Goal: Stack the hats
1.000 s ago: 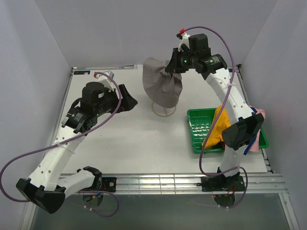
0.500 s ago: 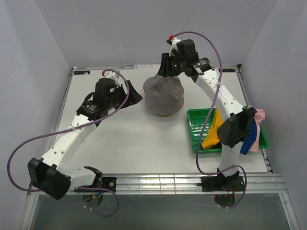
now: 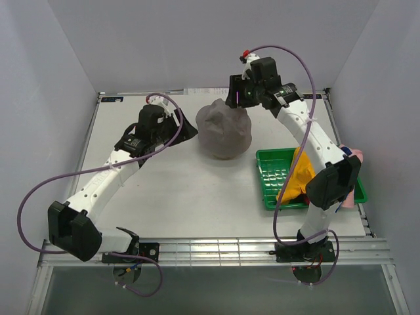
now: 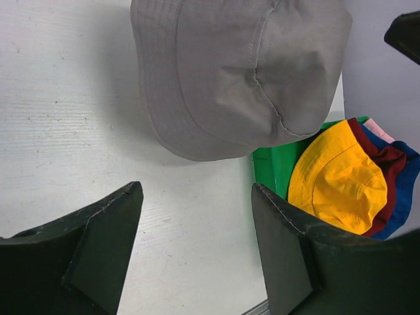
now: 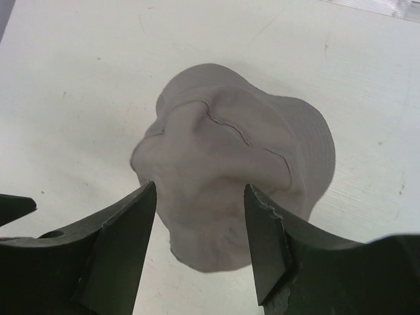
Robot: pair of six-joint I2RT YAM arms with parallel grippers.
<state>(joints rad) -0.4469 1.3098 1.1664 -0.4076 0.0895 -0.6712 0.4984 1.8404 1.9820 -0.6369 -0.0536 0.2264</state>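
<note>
Plainly, left fingers, right fingers parted and empty, grey hat in both wrist views, yellow hat only in left's.

I could read no text, label, brand or number in any of my views. The grey hat showed me only plain fabric and seams. A small dark strip sat at the far left corner of the tabletop, too small for me to read.
</note>
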